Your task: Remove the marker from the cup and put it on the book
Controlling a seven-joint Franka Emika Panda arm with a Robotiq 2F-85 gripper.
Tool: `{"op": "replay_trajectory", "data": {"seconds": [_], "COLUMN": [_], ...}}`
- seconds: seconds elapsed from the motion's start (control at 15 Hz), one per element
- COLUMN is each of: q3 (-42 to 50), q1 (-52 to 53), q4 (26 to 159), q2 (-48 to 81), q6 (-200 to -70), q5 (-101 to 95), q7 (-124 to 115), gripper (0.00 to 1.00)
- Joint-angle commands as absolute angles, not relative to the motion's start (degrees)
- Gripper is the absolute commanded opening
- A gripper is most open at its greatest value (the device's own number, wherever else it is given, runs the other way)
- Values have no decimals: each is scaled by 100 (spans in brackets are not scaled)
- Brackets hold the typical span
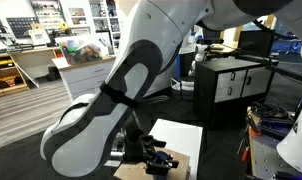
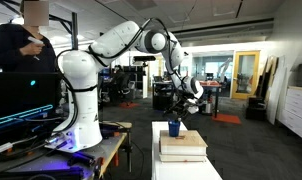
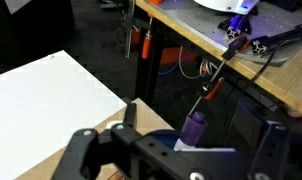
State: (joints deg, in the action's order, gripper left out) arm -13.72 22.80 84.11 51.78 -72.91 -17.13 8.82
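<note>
The dark-blue cup stands on the top of a stack of books. The reddish-purple marker stands tilted in the cup, with its cap above the rim. My gripper is open, its two black fingers wide apart on either side of the marker and not touching it. In an exterior view the gripper hangs above the cup. In the other exterior view the arm hides part of the cup, and the gripper is low beside the tan book top.
A workbench with cables and a red-handled tool stands just beyond the books. A person stands behind a monitor by the robot base. Black cabinets and cluttered shelves stand around.
</note>
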Motion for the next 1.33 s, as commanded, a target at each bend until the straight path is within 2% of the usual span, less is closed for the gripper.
{"op": "replay_trajectory", "data": {"seconds": [0.0, 0.4, 0.47, 0.53, 1.2, 1.27], "q3": [-1366, -1365, -1364, -1365, -1355, -1353], "q1": [2330, 2323, 2324, 2323, 2329, 2327], "q4": [8270, 8295, 8290, 8285, 8242, 8238], "q2": [5275, 5346, 5366, 5380, 5387, 5388], "q6": [-7213, -7231, -7228, -7224, -7212, -7212], "q5": [-1743, -1716, -1720, -1722, -1750, -1750], "q7": [908, 898, 899, 905, 916, 916], "gripper": [100, 100, 81, 73, 7, 3]}}
